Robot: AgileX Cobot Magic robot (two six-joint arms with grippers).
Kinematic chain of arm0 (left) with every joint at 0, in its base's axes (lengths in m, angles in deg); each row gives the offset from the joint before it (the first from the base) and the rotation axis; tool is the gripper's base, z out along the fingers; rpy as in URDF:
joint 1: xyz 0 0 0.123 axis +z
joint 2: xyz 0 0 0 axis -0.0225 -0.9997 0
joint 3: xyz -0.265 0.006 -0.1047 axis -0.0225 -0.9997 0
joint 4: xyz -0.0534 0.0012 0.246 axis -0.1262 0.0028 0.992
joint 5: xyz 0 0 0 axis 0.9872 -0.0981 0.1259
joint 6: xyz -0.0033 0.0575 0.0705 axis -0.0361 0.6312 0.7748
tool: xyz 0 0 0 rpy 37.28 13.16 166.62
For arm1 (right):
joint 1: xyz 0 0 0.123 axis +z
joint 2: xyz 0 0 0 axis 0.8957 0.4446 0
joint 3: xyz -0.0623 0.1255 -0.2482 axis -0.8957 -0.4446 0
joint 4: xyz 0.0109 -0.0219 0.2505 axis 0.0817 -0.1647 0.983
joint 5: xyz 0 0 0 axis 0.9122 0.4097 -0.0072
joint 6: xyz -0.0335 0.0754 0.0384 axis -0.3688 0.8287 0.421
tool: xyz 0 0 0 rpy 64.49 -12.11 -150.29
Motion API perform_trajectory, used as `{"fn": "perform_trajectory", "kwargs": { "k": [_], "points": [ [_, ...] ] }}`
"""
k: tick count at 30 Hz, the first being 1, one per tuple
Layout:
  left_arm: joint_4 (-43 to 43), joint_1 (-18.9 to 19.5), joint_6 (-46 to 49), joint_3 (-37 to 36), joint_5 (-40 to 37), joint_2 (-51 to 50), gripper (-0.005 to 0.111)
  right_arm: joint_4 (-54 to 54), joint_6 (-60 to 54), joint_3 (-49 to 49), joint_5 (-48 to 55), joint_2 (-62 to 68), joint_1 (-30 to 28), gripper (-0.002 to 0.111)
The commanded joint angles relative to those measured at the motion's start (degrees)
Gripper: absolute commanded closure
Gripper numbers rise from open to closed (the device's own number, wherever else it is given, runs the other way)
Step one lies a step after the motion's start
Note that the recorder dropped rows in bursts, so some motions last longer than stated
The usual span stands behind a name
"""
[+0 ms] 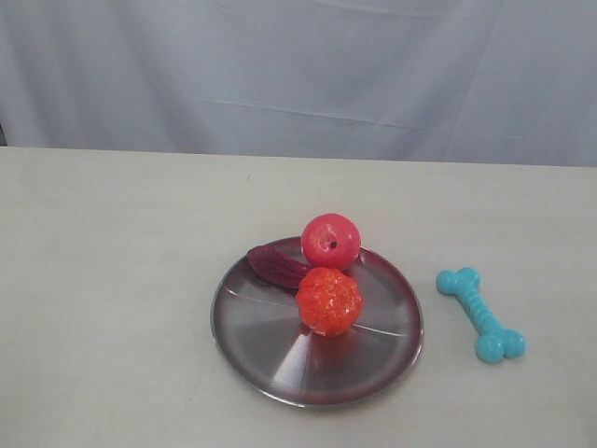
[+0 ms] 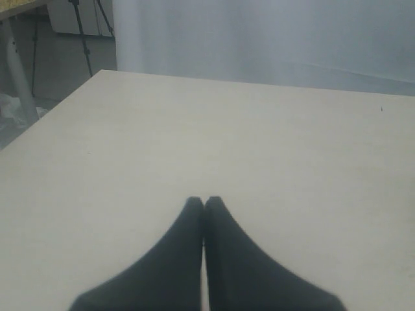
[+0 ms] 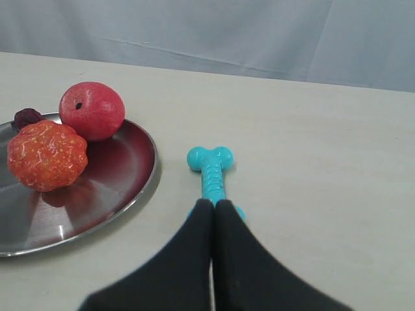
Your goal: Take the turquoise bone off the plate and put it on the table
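Backdrop: a pale grey-white cloth (image 1: 298, 75) is hung at 12 o'clock, behind the table (image 1: 112, 280); soft folds are seen.
Floor: grey floor (image 2: 61, 71) is seen past the table's corner.
Stand: black tripod legs (image 2: 83, 32) are set there.
Light: even; shadows are kept faint.

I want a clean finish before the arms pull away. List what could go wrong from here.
1. The right end effector is shut, its tips high up and short of the turquoise bone. A low sideways move could drag the toy toward the plate.
2. The red apple toy sits at the plate's rim. A bump might roll it onto the table.
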Motion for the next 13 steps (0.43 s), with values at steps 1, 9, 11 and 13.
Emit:
{"fn": "perform_trajectory", "kwargs": {
  "k": [1, 9, 11, 13],
  "points": [
    [0.0, -0.4, -0.1, -0.2, 0.0, 0.1, 0.107, 0.0, 0.2, -0.2, -0.2, -0.3, -0.3, 0.108],
    [0.0, -0.4, -0.1, -0.2, 0.0, 0.1, 0.107, 0.0, 0.7, -0.2, -0.2, -0.3, -0.3, 0.108],
    [0.0, -0.4, -0.1, -0.2, 0.0, 0.1, 0.107, 0.0, 0.7, -0.2, -0.2, -0.3, -0.3, 0.108],
    [0.0, -0.4, -0.1, -0.2, 0.0, 0.1, 0.107, 0.0, 0.7, -0.2, -0.2, -0.3, -0.3, 0.108]
  ]
}}
